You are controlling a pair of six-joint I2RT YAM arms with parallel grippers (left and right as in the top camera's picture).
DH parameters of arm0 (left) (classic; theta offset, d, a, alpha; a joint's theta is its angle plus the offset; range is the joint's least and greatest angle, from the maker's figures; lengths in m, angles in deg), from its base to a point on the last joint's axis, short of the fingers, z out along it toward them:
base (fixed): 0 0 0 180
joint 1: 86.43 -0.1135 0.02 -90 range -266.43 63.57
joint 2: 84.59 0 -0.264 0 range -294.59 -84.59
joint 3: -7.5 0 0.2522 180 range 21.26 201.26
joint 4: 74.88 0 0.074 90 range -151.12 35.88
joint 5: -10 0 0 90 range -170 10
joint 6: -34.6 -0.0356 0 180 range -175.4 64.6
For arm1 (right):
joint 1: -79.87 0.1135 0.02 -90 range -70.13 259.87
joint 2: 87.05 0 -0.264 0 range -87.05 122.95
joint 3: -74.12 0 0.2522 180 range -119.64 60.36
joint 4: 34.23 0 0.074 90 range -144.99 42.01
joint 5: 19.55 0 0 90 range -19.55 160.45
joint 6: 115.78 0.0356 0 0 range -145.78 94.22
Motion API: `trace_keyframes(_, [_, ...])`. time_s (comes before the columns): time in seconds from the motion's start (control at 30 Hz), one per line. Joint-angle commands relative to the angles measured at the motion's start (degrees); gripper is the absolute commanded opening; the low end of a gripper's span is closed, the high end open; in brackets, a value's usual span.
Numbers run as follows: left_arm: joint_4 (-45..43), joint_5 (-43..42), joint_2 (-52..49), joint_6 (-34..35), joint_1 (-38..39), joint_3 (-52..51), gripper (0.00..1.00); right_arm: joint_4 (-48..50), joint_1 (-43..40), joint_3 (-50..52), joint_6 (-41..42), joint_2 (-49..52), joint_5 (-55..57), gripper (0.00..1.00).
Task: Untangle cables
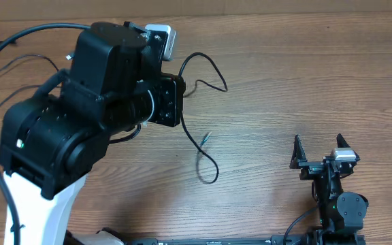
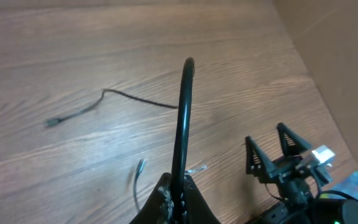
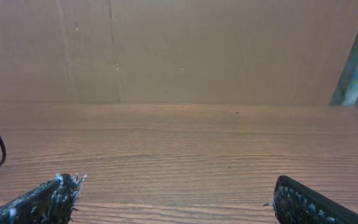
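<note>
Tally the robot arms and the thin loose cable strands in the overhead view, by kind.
Robot arms: 2 (left arm, right arm)
Thin black cable strands showing: more than 2 (upper loop, lower loop, others at the left edge); the left arm may hide more
Total: more than 4

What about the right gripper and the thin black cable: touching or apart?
Apart. The overhead view shows bare table between the open right gripper and the nearest cable.

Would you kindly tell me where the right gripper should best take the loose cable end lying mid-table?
Probably just behind its plug, from above on the right gripper's side, jaws across the cord: it lies flat and thin, curling into a loop.
</note>
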Motion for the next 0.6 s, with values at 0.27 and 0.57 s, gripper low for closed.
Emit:
trace_keyframes(0.27, [-2.8,9.9,11.4,3.9,0.0,0.6,0.04,0.3,-0.1,0.6,0.2,-0.5,-0.1,1.00])
trace_keyframes(0.57, [5.6,31.9,19.6,36.6,0.0,0.6,0.05,0.3,-0.1,0.6,0.2,-0.5,-0.1,1.00])
